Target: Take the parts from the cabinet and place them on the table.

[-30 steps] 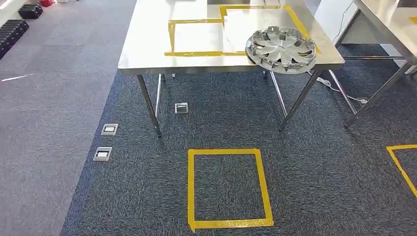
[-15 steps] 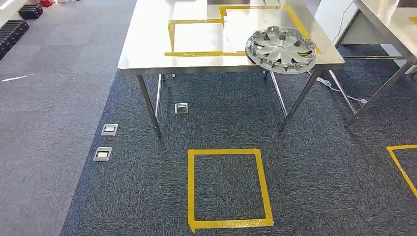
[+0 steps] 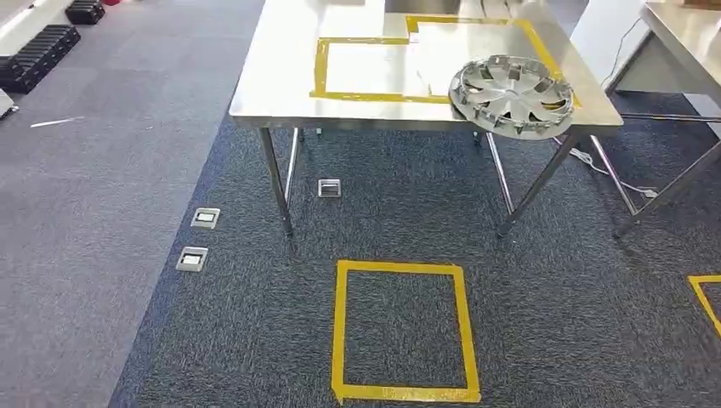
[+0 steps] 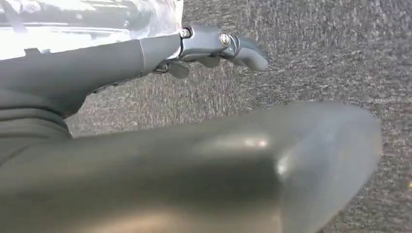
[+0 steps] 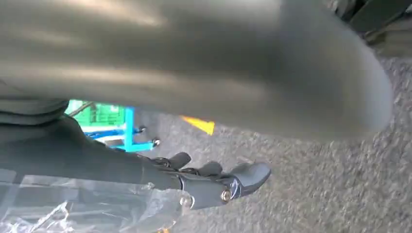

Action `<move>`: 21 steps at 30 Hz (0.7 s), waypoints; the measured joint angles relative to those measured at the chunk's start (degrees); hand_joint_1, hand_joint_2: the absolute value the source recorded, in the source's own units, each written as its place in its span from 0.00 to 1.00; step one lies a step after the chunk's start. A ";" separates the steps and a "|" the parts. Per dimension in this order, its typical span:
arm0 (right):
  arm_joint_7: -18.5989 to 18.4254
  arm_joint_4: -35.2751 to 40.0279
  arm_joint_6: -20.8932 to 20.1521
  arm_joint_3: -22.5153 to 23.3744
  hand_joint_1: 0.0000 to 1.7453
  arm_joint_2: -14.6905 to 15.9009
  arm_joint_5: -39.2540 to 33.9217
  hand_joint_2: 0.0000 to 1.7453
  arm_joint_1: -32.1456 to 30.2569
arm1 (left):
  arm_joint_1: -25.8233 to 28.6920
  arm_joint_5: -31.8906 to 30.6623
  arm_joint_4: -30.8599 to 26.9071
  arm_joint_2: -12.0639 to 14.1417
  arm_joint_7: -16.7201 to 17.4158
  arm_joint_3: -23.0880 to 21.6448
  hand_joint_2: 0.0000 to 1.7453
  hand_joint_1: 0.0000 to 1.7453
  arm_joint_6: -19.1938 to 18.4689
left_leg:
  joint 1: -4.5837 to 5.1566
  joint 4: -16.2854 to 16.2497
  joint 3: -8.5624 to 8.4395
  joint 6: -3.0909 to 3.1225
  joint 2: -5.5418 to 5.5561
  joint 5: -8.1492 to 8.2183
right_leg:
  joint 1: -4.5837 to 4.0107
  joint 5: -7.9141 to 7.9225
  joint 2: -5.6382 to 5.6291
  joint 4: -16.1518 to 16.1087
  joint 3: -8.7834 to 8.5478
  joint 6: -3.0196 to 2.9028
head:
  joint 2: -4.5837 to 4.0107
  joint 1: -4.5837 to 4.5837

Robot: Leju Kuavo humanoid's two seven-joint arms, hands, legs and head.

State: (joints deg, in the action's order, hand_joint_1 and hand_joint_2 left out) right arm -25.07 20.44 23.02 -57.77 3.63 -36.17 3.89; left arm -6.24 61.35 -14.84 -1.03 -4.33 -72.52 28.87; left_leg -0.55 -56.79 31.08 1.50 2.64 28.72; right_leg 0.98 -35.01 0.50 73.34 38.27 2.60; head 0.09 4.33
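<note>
A steel table [image 3: 281, 85] stands on dark carpet [image 3: 553, 323]. Yellow tape [image 3: 320, 68] marks rectangular outlines on its top. A silver hubcap [image 3: 513, 95] lies at the near right corner, across the tape and reaching the front edge. On the carpet before the table is a yellow tape rectangle [image 3: 340, 331]. Three metal floor boxes [image 3: 205, 218] sit in the floor near the table's left legs.

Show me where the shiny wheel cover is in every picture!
Head view: the wheel cover lies on the steel table, at its near right corner.
Left wrist view: not in it.
Right wrist view: not in it.
Shared landmark: the dark carpet, which is also under both hanging hands in the wrist views.
</note>
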 joint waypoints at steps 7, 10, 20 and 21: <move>-0.04 0.00 0.22 -0.88 0.00 0.00 -0.83 0.00 0.05 | 0.02 0.41 -0.11 -0.81 -0.33 0.00 0.00 0.00 3.28 | -0.85 -1.24 0.81 -2.61 4.69 0.60 | 0.25 6.34 -4.17 -14.87 -6.39 -1.02 | 0.00 0.13; 0.13 0.07 0.37 -0.98 0.00 0.07 -0.92 0.00 0.30 | 0.21 0.46 -0.20 -1.12 -0.33 0.00 0.00 0.00 3.50 | -0.55 -3.30 1.54 -3.60 1.09 2.33 | 0.48 6.40 -1.99 -15.59 -7.07 -2.41 | 0.00 -0.41; 0.42 0.07 0.44 -1.81 0.00 0.09 -1.01 0.00 0.31 | -0.15 0.81 -0.35 -1.40 -0.35 0.00 0.00 0.00 3.50 | 0.97 -2.40 1.61 -1.57 -6.97 0.01 | -1.16 4.17 5.66 -15.24 -9.27 -2.43 | 0.00 -1.22; 0.44 0.07 0.46 -1.90 0.00 0.09 -1.00 0.00 0.32 | -0.26 0.81 -0.37 -1.44 -0.35 0.00 0.00 0.00 3.47 | 0.98 -2.40 1.85 -1.25 -6.66 0.42 | -1.16 4.17 6.33 -15.26 -9.18 -2.23 | 0.00 -1.29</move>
State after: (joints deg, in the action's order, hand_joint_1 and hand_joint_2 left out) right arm -24.63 20.50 23.47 -59.67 3.72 -37.18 4.21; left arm -6.50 62.16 -15.21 -2.47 -4.68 -72.52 32.35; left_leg 0.43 -59.19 32.93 0.25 -4.02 29.14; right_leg -0.18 -30.85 6.83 58.07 29.09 0.37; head 0.09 3.04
